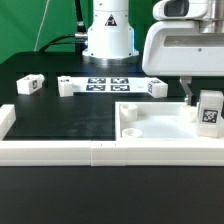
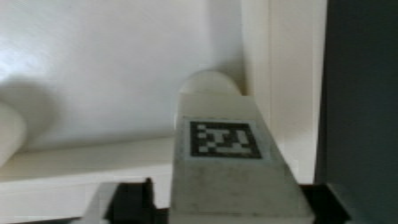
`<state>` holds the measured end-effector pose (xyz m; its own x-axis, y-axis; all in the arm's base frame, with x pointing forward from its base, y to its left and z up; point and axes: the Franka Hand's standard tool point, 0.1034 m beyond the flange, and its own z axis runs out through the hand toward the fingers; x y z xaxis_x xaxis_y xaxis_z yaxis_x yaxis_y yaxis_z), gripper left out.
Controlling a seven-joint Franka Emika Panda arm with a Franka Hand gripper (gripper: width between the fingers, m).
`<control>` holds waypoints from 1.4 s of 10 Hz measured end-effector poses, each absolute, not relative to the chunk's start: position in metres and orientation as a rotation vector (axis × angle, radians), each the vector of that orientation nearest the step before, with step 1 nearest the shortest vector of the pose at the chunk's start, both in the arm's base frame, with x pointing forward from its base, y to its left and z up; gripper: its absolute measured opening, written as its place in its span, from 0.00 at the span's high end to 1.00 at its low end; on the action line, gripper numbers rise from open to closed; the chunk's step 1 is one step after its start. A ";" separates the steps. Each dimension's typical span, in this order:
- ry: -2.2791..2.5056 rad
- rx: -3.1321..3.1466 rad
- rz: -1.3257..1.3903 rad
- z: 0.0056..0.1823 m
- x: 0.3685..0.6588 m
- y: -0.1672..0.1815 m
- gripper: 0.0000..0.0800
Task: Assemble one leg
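With the claw closing on the leg just above the slab, the leg probably needs to stay upright and go down slowly into the corner recess.

Tagged white leg upright between dark end effector fingers, white slab behind

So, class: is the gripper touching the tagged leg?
Not on both sides yet. In the wrist view the leg sits between the closing gripper fingers, a gap visible at the left one.
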<state>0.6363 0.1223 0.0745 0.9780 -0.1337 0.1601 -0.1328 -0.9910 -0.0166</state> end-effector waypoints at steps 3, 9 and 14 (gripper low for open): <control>0.264 -3.111 -0.252 0.074 0.636 0.122 0.64; 1.199 -2.827 -0.242 0.074 0.635 0.118 0.64; 1.842 -2.405 -0.162 0.073 0.633 0.118 0.64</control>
